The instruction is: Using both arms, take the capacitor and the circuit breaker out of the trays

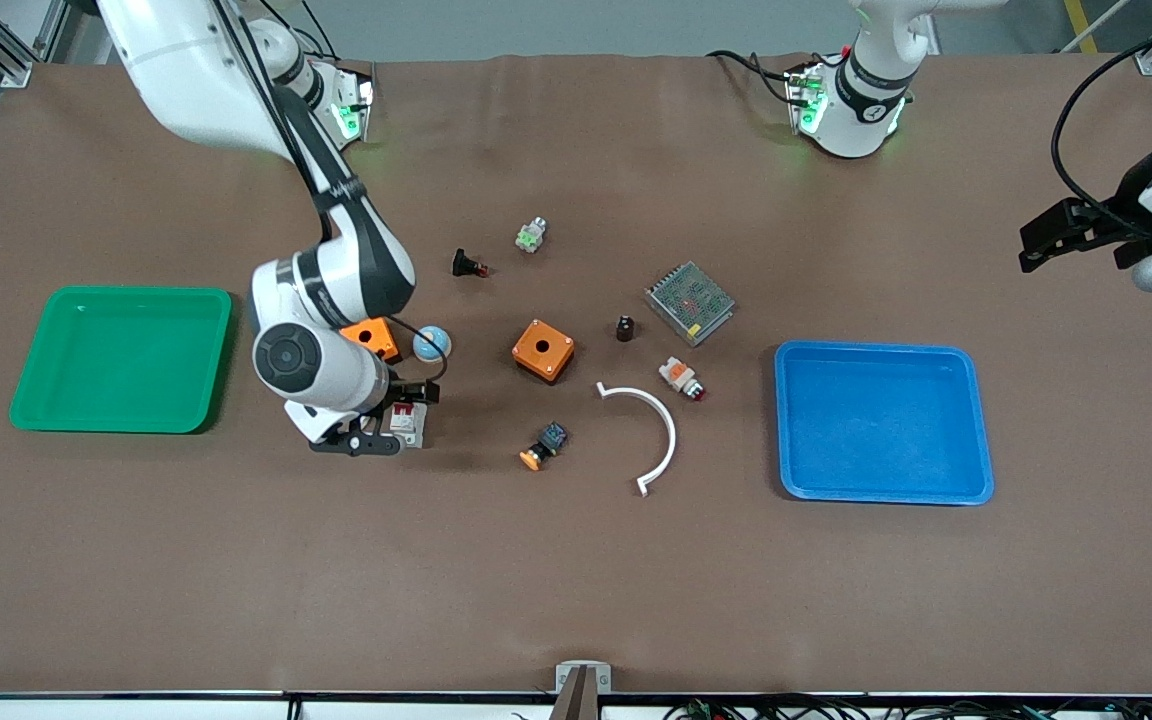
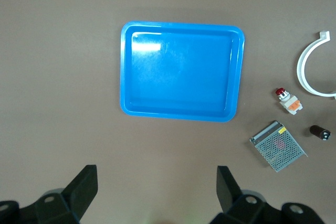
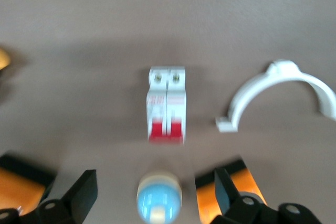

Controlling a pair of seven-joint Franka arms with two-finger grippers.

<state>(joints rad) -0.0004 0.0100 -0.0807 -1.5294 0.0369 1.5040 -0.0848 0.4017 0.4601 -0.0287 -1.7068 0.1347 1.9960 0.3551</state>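
The breaker (image 1: 408, 423) is a small white block with red levers. It lies on the brown table right beside my right gripper (image 1: 364, 440), which partly covers it. In the right wrist view the breaker (image 3: 167, 111) lies flat, apart from the open, empty right gripper (image 3: 156, 190). The capacitor (image 1: 625, 328), a tiny dark cylinder, stands mid-table next to the mesh box; it also shows in the left wrist view (image 2: 319, 132). My left gripper (image 1: 1048, 240) waits in the air off the left arm's end of the table, open and empty (image 2: 157, 187).
Green tray (image 1: 124, 295) at the right arm's end, blue tray (image 1: 881, 349) (image 2: 181, 24) at the left arm's end. Two orange boxes (image 1: 543, 350) (image 1: 373, 337), blue dome button (image 1: 432, 343) (image 3: 159, 200), two white curved clips (image 1: 671, 430), mesh box (image 1: 689, 302), white-orange button (image 1: 682, 378), several small buttons.
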